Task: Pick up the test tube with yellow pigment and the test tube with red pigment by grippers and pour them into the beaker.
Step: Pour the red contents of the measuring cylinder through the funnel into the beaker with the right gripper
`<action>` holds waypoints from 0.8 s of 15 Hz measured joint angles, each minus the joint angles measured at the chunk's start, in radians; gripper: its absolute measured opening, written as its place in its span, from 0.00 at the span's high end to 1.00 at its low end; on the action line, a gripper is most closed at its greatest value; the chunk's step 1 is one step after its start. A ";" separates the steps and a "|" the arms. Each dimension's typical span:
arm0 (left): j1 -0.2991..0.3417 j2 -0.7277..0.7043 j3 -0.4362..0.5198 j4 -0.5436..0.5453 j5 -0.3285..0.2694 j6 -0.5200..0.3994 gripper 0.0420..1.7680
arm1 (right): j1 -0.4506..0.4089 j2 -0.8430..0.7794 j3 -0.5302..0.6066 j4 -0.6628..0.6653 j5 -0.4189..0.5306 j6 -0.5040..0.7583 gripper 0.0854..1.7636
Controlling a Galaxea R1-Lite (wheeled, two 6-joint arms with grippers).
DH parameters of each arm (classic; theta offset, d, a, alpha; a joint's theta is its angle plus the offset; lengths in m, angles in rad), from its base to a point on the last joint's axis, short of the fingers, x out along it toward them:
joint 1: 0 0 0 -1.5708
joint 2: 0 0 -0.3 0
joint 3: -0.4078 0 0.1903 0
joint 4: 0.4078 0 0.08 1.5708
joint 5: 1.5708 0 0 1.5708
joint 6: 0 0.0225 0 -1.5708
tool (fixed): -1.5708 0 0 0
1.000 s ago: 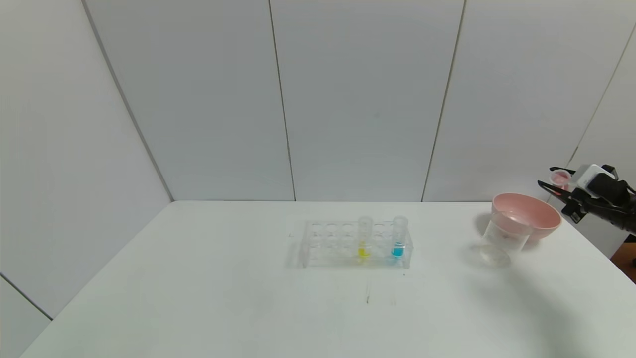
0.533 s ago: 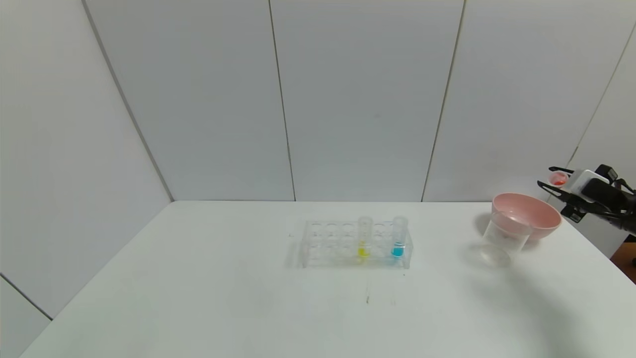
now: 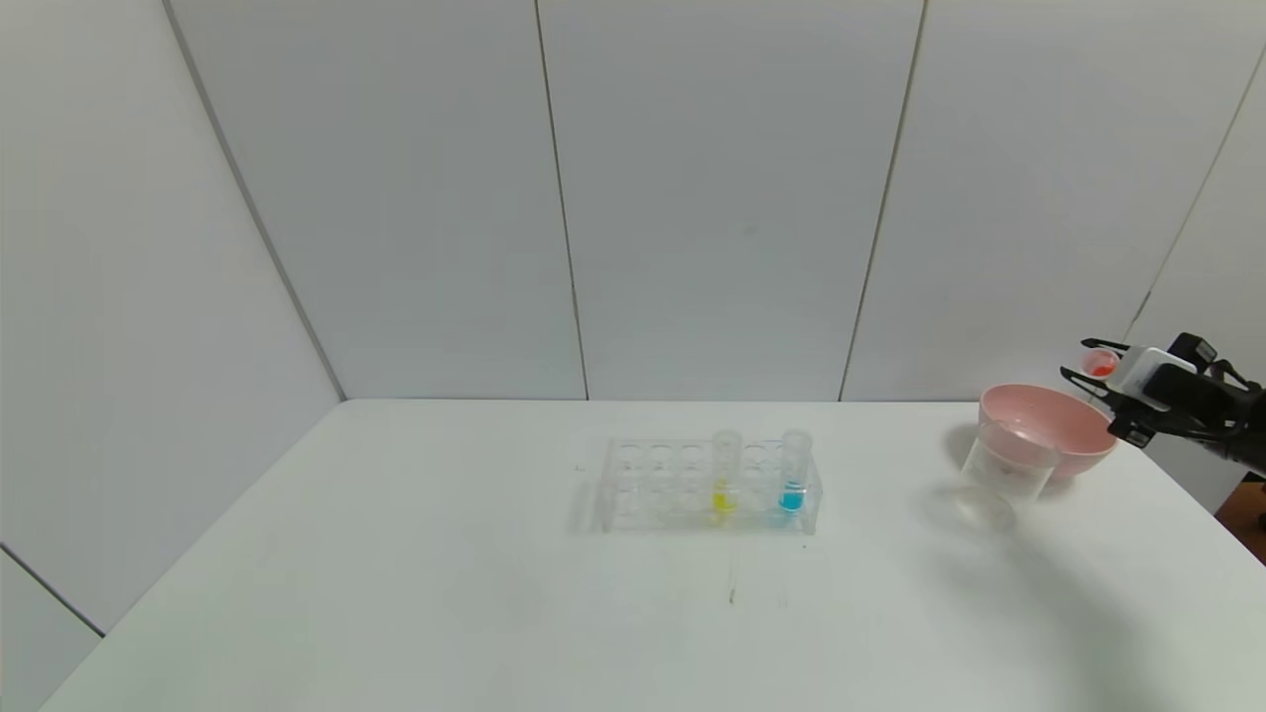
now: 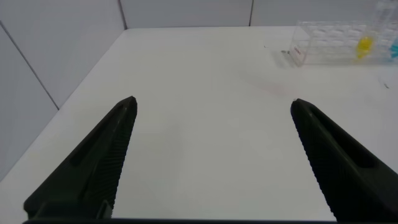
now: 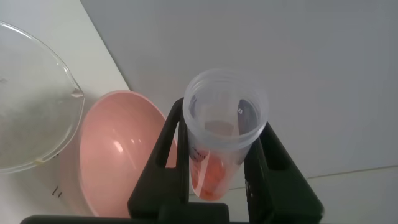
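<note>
While the white desk (image 3: pixel 396 593) fills the lower half of the head view, the work sits at its right edge. A pink bowl (image 3: pixel 1073 420) stands at middle right, and the beaker (image 3: pixel 1009 470) is just in front of it, touching or nearly so; it looks almost empty, with perhaps a faint residue at the bottom. A clear tube rack (image 3: pixel 707 485) sits at centre, holding the test tube with yellow pigment (image 3: pixel 725 473) upright and, to its right, a tube with blue liquid (image 3: pixel 794 471).

The right end effector (image 3: pixel 1098 371) hovers at the far right, beyond the bowl's rim, clenched on the test tube with red pigment (image 5: pixel 222 143). Seen from the right wrist, the fingers clamp the tube's middle, mouth open, with orange-red liquid pooled at the low end. The left end effector (image 4: pixel 211 109) is released, fingers wide apart over bare desk, well away from the rack.

These tubes look light, stiff, smooth and likely slippery. A grip at mid-body, above the liquid, seems best, firm but not crushing. Pouring probably calls for the mouth to sit over the beaker, not the bowl.
</note>
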 joint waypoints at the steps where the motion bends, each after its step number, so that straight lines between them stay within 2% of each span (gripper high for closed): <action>1: 0.000 0.000 0.000 0.000 0.000 0.000 0.00 | 0.004 0.000 0.000 0.000 -0.001 -0.005 0.72; 5: 0.000 0.000 0.000 0.000 0.000 0.000 0.00 | 0.012 0.004 -0.001 0.001 -0.009 -0.012 0.72; 7: 0.000 0.000 0.000 0.000 0.000 0.000 0.00 | 0.017 0.007 -0.002 0.001 -0.038 -0.044 0.72; 12: 0.000 0.000 0.000 0.000 0.000 0.000 0.00 | 0.023 0.015 -0.006 0.001 -0.042 -0.134 0.72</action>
